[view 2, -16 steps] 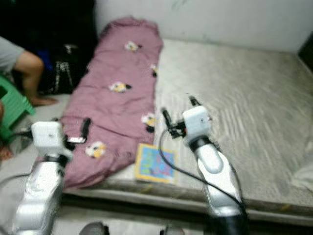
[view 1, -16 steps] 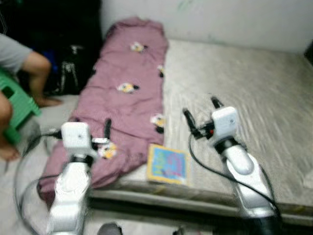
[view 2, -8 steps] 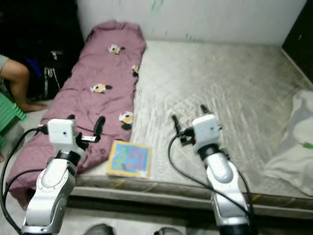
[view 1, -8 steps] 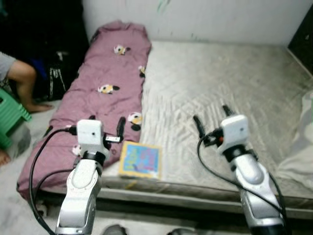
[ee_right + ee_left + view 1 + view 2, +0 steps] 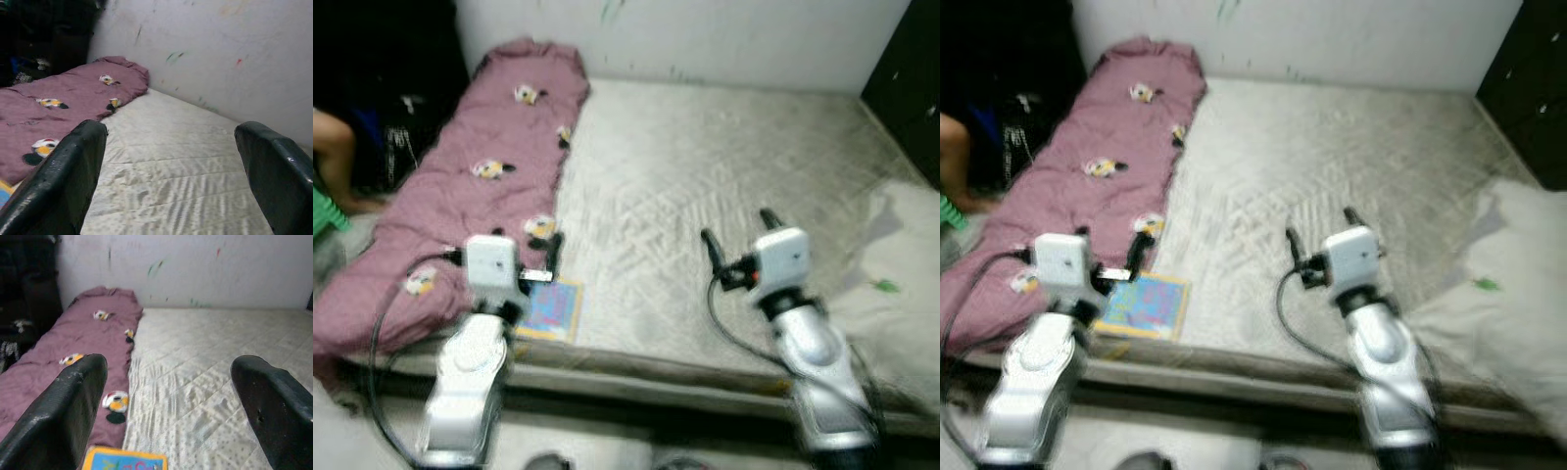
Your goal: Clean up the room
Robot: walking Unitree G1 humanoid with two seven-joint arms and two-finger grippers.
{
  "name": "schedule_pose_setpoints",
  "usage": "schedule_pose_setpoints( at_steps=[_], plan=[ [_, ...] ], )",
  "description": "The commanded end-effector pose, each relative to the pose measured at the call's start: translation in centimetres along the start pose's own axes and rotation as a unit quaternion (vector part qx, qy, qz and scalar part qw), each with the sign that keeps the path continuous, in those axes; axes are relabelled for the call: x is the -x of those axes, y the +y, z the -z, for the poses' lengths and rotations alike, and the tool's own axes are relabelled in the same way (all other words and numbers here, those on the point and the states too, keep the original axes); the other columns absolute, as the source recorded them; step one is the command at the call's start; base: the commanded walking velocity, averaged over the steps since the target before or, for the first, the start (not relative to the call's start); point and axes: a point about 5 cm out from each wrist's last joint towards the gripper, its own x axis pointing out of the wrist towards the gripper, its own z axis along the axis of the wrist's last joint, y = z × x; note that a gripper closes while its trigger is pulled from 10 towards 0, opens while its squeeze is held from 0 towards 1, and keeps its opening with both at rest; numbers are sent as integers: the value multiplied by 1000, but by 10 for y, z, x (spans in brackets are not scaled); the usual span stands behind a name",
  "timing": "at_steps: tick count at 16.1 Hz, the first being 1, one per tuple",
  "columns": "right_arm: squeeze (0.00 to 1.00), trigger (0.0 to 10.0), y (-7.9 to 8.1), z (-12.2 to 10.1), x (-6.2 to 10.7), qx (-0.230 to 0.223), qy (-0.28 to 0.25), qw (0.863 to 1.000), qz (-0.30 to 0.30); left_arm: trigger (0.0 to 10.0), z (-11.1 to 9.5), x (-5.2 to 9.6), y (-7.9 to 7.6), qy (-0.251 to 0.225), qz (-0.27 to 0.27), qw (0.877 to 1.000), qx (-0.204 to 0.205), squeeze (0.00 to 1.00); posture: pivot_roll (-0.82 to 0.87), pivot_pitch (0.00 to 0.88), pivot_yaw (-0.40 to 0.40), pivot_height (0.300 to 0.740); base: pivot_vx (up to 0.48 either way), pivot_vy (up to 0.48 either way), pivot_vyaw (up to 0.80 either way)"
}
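1. While both silver arms reach forward over the near edge of the bare grey quilted mattress point(image 5: 724, 166), nothing held in either.
2. Left gripper point(image 5: 523, 257), lower left of frame: two black fingers point(image 5: 68, 406) spread wide, hovering above the colourful flat yellow-edged picture book point(image 5: 548, 308).
3. Book lying flat at the mattress's near left corner, just beside the long mauve quilted blanket with small cartoon patches point(image 5: 480, 166).
4. Blanket stretched along the left side of the mattress from upper left toward lower left, far end against the white scuffed wall point(image 5: 705, 34).
5. Right gripper point(image 5: 736, 240), centre right: fingers point(image 5: 63, 181) spread apart, over bare mattress, well apart from the book.
6. Pale pillow at right edge, on the mattress.
7. Person's bare leg point(image 5: 337, 162) at far left edge, beside a green stool point(image 5: 321, 213).
8. Head views blurred.
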Motion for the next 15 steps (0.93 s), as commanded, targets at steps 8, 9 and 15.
schedule_pose_setpoints(
  at_steps=[8, 9, 15],
  plan=[
    [0, 10000, -3, -1, -1, 7, -3, 1000, 5, 10000, -3, -2, 0, -10, 1, 1000, 9, 0, -13, 40, -14, 740, 0, -324, 0],
    [0, 10000, -2, -1, 0, 6, -3, 1000, 3, 10000, -3, -2, -1, -10, 6, 1000, 8, 0, -13, 41, -15, 740, 0, 0, 0],
    [0, 10000, -2, -2, -1, 12, -4, 1000, 0, 10000, -5, 0, -5, -18, 26, 999, 16, 0, -17, 47, -18, 740, 0, 0, 0]
  ],
)
